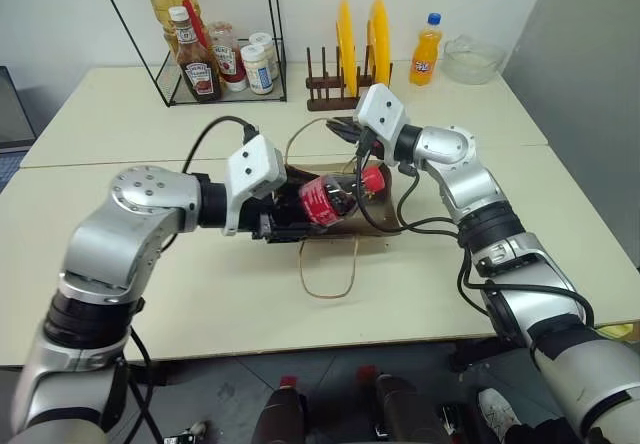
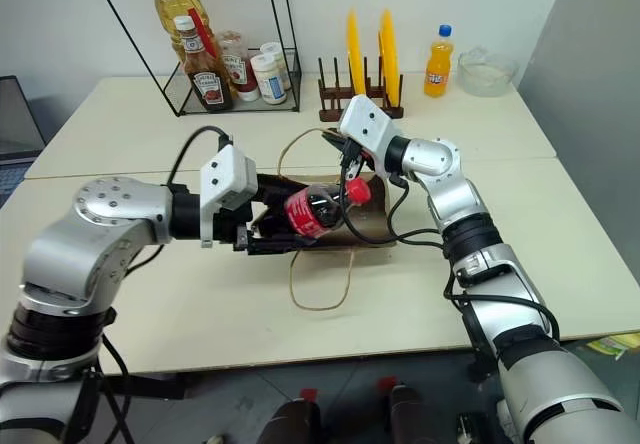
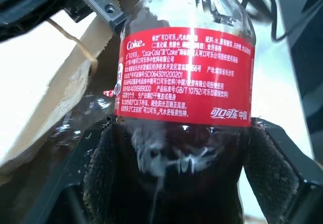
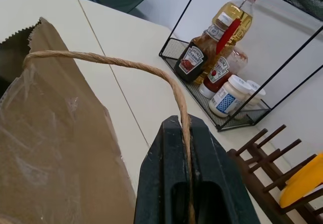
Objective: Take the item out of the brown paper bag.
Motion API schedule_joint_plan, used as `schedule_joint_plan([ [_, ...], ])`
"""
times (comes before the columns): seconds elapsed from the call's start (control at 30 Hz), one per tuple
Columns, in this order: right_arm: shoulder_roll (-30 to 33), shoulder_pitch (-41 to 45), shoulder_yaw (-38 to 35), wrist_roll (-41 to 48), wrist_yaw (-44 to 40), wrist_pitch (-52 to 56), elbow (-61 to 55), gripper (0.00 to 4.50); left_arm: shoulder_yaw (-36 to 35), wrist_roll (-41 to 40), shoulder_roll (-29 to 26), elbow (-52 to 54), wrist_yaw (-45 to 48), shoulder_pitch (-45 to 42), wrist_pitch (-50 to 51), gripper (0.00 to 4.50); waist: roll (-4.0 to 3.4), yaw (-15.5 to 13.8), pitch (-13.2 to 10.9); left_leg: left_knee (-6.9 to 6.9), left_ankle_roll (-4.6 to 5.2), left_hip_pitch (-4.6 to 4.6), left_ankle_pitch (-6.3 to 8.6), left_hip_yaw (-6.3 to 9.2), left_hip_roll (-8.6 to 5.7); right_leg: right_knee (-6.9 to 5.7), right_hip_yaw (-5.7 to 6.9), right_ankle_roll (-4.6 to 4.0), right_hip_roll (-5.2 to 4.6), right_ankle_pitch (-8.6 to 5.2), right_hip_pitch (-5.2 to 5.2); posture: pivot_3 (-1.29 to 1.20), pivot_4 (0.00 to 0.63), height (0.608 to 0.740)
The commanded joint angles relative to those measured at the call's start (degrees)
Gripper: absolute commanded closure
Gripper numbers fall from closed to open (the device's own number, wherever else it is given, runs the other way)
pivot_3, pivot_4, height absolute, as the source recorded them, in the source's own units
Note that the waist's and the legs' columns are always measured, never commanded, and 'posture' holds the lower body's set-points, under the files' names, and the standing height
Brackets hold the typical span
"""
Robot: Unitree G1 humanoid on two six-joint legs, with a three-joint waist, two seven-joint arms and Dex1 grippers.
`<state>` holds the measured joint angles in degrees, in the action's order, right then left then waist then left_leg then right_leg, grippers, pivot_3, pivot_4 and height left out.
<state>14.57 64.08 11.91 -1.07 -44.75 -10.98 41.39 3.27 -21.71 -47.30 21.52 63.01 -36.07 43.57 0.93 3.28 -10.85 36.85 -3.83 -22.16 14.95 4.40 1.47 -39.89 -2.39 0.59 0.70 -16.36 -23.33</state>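
Staged kitchen test setup: condiment rack (image 1: 215, 59), plate rack (image 1: 345, 79), glass bowl (image 1: 473, 59) on pale tables (image 1: 100, 114).

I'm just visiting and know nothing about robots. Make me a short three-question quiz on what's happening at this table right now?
1. True or false: the left gripper is holding the cola bottle.
2. What is the right gripper shut on?
A. the bag's handle
B. the orange soda bottle
C. a yellow plate
3. Fill in: the cola bottle's cap is coloured ____.

Key:
1. True; its fingers sit on either side of the bottle, over the brown paper bag.
2. A; the thin loop runs between its closed fingers.
3. Red.
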Motion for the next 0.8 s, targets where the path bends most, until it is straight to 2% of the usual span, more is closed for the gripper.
schedule_joint_plan([
  [0.03, 0.3, 1.7, -1.7, 0.4, 0.1, -1.7, 0.0, 4.5, 0.2, 2.2, -3.6, 2.4, -1.2, -1.2, -0.8, 1.27, 0.0, 0.0, 0.0, 0.0, 0.0, 0.0, 0.0, 0.0, 0.0, 0.01, 0.0, 0.0, 0.0, 0.0, 0.0, 0.0, 0.15, 0.74],
  [0.27, -0.4, 2.0, -1.6, 0.4, 0.1, -2.7, 1.4, 4.5, 2.8, 6.4, -9.3, 3.6, -3.1, -1.6, 0.3, 1.27, 0.0, 0.0, 0.0, 0.0, 0.01, 0.0, 0.0, -0.01, 0.0, 0.01, 0.0, 0.0, 0.02, 0.0, 0.0, 0.0, 0.15, 0.74],
  [0.4, -0.4, 2.6, -1.7, 0.2, 0.2, -3.5, 2.7, 4.5, 0.8, 5.7, -11.4, 4.4, -3.5, -1.8, 2.2, 1.27, 0.0, 0.0, 0.0, 0.0, 0.01, 0.0, 0.01, -0.01, 0.0, 0.0, 0.0, 0.0, 0.03, -0.01, -0.01, 0.0, 0.15, 0.74],
  [0.5, -0.4, 2.8, -1.6, 0.0, 0.4, -4.1, 3.8, 4.5, -4.6, 0.6, -10.8, 5.6, -4.3, -2.9, 7.6, 1.27, 0.06, 0.0, -0.1, 0.0, 0.01, -0.02, 0.01, -0.01, 0.0, 0.01, 0.01, 0.0, 0.02, -0.01, -0.01, 0.0, 0.15, 0.74],
  [0.57, -0.4, 2.8, -1.5, -0.1, 0.4, -4.4, 4.5, 4.5, -8.8, -1.2, -12.7, 4.7, -3.9, -1.8, 9.2, 1.27, 0.08, 0.0, -0.1, 0.01, 0.01, -0.03, 0.01, -0.01, 0.03, 0.0, 0.01, 0.0, 0.03, -0.01, -0.03, 0.0, 0.15, 0.74],
  [0.67, -0.5, 2.9, -1.4, -0.2, 0.3, -5.0, 5.5, 4.5, -16.7, -2.0, -17.5, 0.7, -1.5, 3.7, 8.0, 1.27, 0.07, 0.5, -0.1, -0.03, 0.01, -0.03, 0.01, -0.04, 0.06, -0.01, 0.01, -0.01, 0.06, -0.01, -0.1, 0.0, 0.15, 0.74],
  [0.73, -0.5, 3.0, -1.4, -0.2, 0.2, -5.3, 6.0, 4.5, -22.6, -2.2, -18.9, -4.0, -1.2, 7.3, 6.8, 1.27, 0.06, 0.9, -0.1, -0.12, 0.01, 0.05, 0.01, -0.13, 0.08, -0.03, 0.01, -0.06, 0.09, -0.04, -0.14, 0.0, 0.15, 0.74],
  [0.8, -0.6, 3.3, -1.4, -0.2, 0.2, -5.6, 6.6, 4.5, -25.5, -0.3, -19.1, -9.0, -2.8, 9.8, 2.8, 1.27, 0.06, 0.9, -0.1, -0.12, 0.01, 0.05, 0.01, -0.1, 0.11, -0.07, 0.04, -0.12, 0.09, -0.07, -0.15, 0.0, 0.15, 0.74],
])
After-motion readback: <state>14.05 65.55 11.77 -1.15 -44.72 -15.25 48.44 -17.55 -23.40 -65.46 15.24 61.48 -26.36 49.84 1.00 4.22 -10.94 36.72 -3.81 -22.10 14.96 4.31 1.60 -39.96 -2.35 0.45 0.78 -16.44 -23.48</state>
